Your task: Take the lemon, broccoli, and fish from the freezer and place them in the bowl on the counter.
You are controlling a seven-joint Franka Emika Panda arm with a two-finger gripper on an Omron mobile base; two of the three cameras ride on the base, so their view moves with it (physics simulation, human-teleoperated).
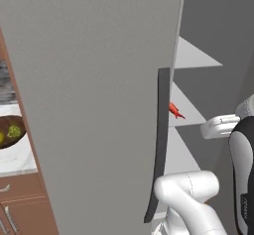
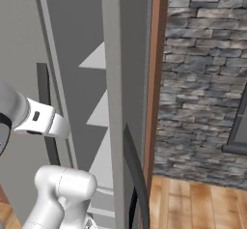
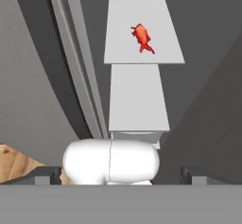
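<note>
The grey freezer (image 1: 99, 105) stands open, its flat door smooth and plain. On a white inner shelf (image 3: 142, 38) lies the red-orange fish (image 3: 142, 38). On the marble table (image 1: 17, 157), the brown bowl (image 1: 7, 127) holds broccoli (image 1: 16, 131) and lemon (image 1: 1, 138). The tool (image 3: 121, 175) is spread wide, empty.

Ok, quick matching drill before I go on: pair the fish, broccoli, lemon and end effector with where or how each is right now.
Things:
1. fish
2. broccoli
3. lemon
4. end effector

States:
A. green, in the bowl on the counter
B. open, holding nothing
C. on a white freezer shelf
D. yellow, in the bowl at the picture's edge

Pairs: 1-C, 2-A, 3-D, 4-B
</note>
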